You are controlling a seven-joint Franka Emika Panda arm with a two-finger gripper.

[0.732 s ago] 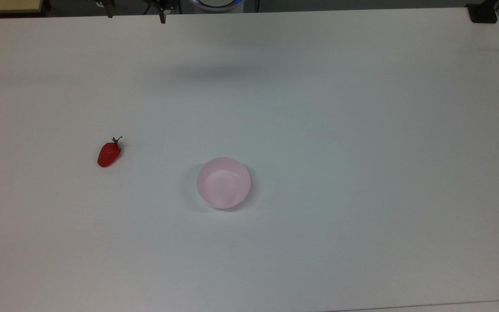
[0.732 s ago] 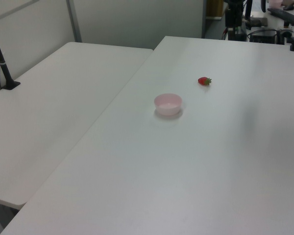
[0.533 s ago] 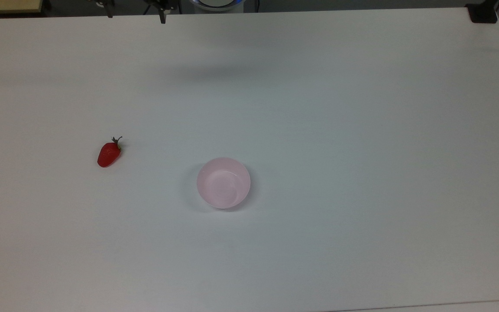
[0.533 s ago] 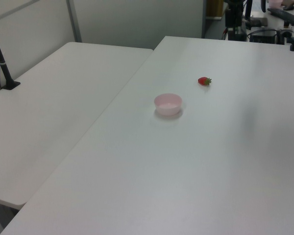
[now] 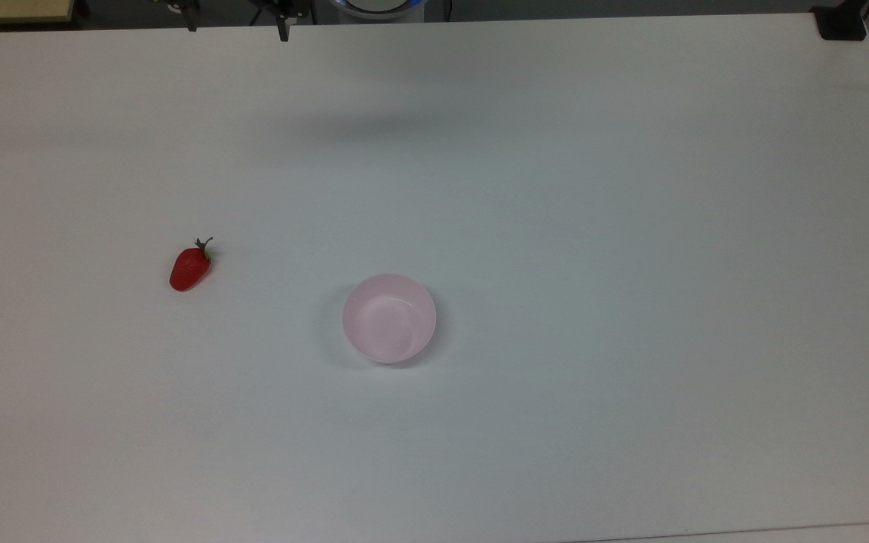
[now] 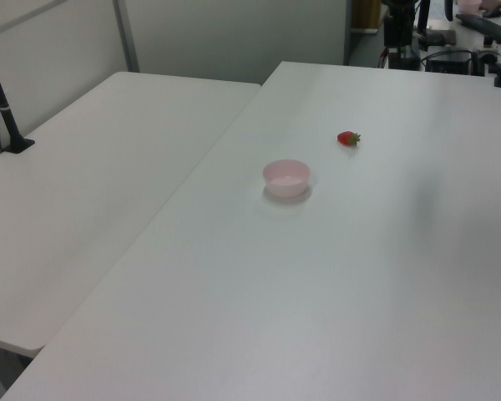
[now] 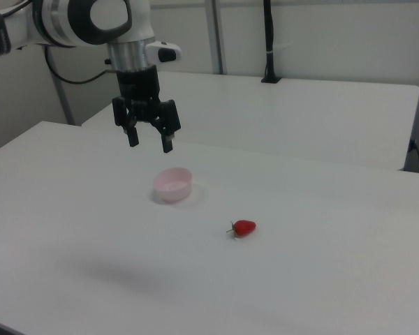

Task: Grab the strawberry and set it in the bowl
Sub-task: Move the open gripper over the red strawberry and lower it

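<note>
A white table (image 5: 631, 226) spreads under plain office partitions, with a second white table (image 6: 92, 184) butted against it on the left view's left. In the right view we see the gripper (image 7: 149, 143) hanging in the air well above the tabletop, its two black fingers (image 7: 167, 143) spread wide and pointing down, with nothing between them. Beneath it and a little toward the right view's right sits the pale pink bowl (image 7: 172, 184), upright and holding nothing. The red strawberry (image 7: 244, 227) lies on its side on the bare table, well apart from the bowl, toward the right view's lower right, its green stem turned toward the bowl's side. From the top view we find the strawberry (image 5: 190, 268) toward the top view's left of the bowl (image 5: 389, 318), stem pointing up the picture. In the left view the strawberry (image 6: 347, 138) lies beyond the bowl (image 6: 285, 177). The white arm (image 7: 91, 21) reaches in from the right view's upper left.
</note>
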